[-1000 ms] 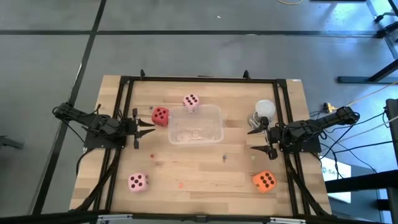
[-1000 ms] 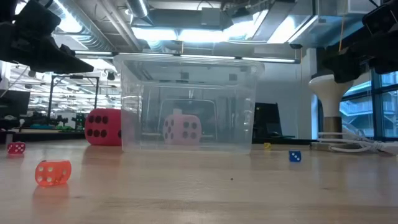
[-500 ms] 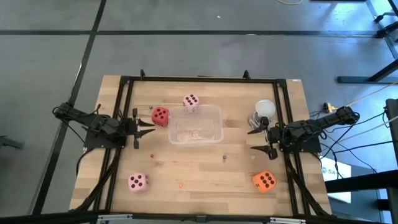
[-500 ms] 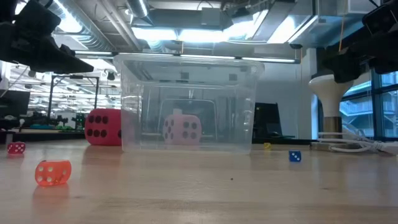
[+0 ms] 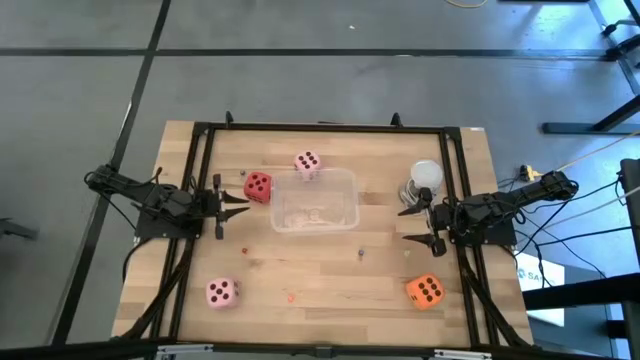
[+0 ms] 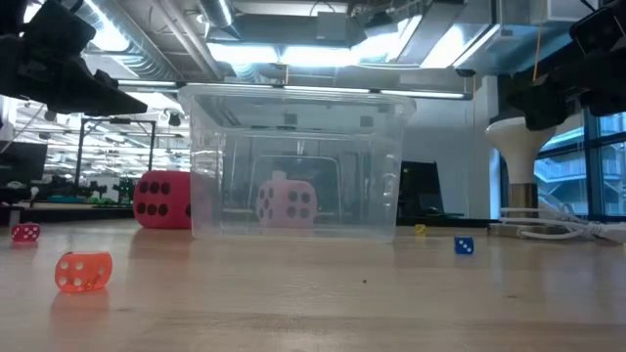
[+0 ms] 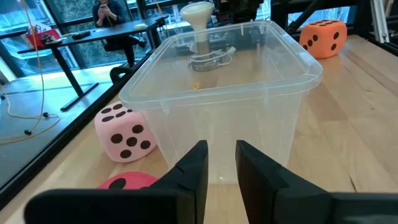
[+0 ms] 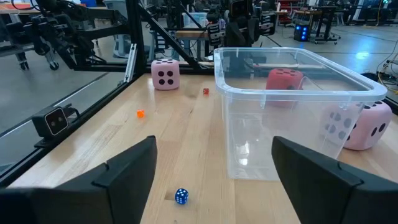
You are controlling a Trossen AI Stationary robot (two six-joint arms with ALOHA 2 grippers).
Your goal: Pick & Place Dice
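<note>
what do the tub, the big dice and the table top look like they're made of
Tub: clear, glossy plastic; the dice behind it show through its walls. Pink die and orange die: probably soft foam, with a matte surface, rounded edges and dark pips. Table top: pale wood with visible grain, smooth, maybe laminate.

Left gripper (image 5: 240, 201) hangs nearly closed and empty at the table's left; right gripper (image 5: 416, 225) gapes wide opposite

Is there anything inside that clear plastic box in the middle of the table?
No dice: the clear tub looks empty from above. A pale pink die sits just behind it and the red die beside it, both outside. Glare hides any tiny bits.
</note>
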